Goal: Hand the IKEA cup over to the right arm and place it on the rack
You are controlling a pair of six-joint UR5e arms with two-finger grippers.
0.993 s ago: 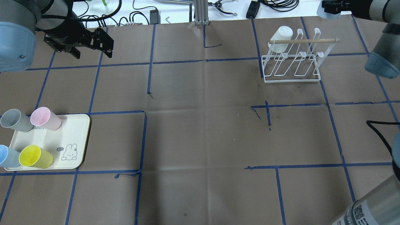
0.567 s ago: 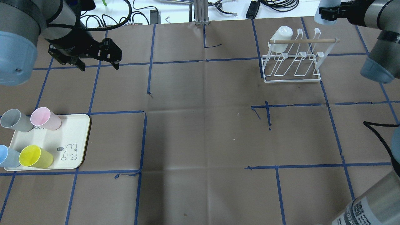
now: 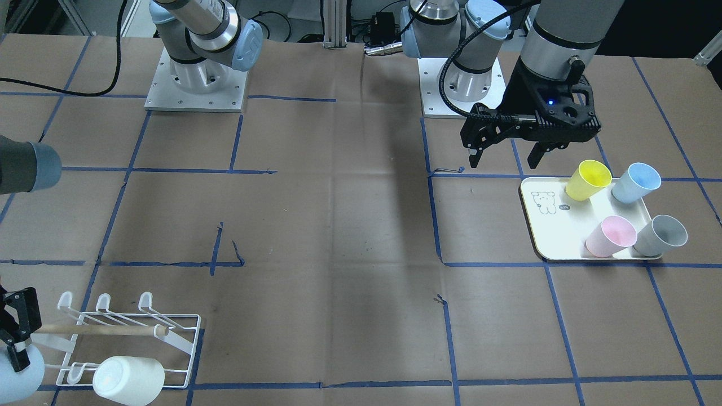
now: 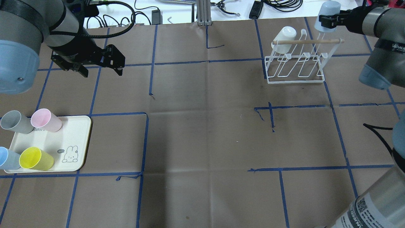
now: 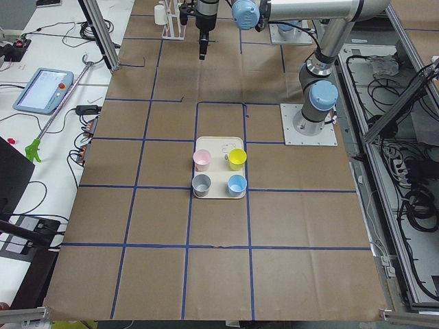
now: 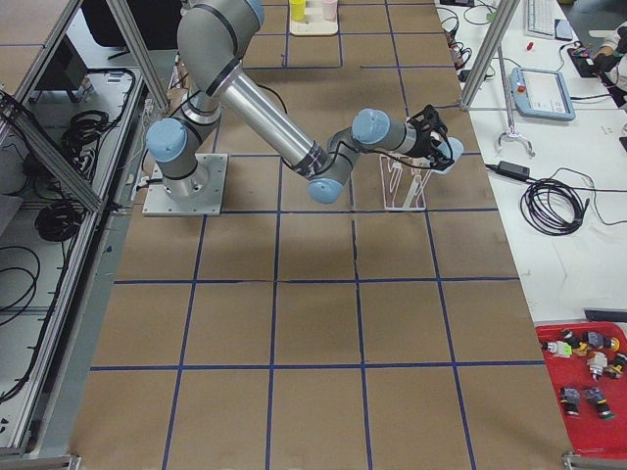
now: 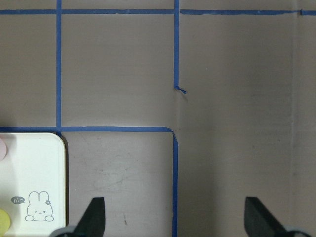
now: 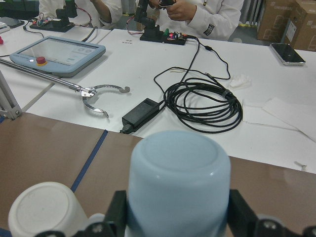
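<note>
In the upper right of the frame the left gripper (image 3: 503, 164) hangs with its fingers spread apart, above bare table just up and left of the cream tray (image 3: 555, 239). On the tray stand a yellow cup (image 3: 588, 179), a blue cup (image 3: 635, 182), a pink cup (image 3: 610, 235) and a grey cup (image 3: 660, 235). At the lower left the white wire rack (image 3: 103, 304) carries a white cup (image 3: 128, 379). At the frame's left edge beside it, the right gripper (image 3: 17, 338) clasps a pale-blue cup (image 3: 21, 375), partly cut off.
</note>
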